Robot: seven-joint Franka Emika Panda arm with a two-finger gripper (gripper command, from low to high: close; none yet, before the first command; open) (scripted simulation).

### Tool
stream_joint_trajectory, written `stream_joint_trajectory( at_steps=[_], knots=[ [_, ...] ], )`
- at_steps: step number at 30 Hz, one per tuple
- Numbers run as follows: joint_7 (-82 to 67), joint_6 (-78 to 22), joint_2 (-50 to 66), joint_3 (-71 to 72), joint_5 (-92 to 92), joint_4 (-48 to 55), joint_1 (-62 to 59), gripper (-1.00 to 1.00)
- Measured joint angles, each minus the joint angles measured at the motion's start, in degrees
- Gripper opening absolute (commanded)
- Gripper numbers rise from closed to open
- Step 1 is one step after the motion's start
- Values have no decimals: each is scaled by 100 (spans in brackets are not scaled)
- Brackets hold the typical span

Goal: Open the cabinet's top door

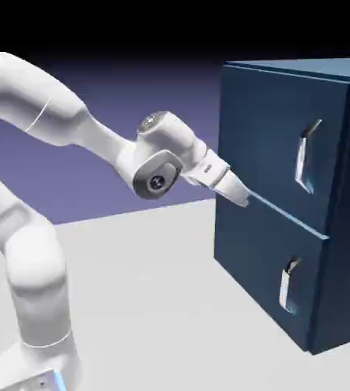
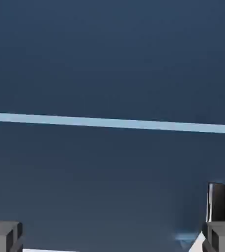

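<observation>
The dark navy cabinet (image 1: 338,229) stands at the exterior view's right. Its top door (image 1: 270,130) lies flush and closed, with a slim silver bar handle (image 1: 308,156) near the door's right side. My gripper (image 1: 241,197) points down and to the right at the front's left edge, level with the light-blue seam (image 1: 285,215) between the two panels and well left of the handle. In the hand view the grey fingertips (image 2: 4,236) stand far apart at the bottom corners, so the gripper (image 2: 112,240) is open with only the blue front behind it. Above the seam (image 2: 112,123) is the top door (image 2: 112,59).
The shorter lower panel (image 1: 262,267) carries its own silver handle (image 1: 288,284), which shows at the hand view's lower right as the lower handle (image 2: 217,202). The pale grey table (image 1: 147,305) spreads between the arm's base and the cabinet.
</observation>
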Motion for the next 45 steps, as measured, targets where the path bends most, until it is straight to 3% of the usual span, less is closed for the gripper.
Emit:
stream_joint_trajectory(
  at_steps=[45],
  knots=[
    [8022,-584,-1754,-4328,-11213,1733,3678,100]
  ],
)
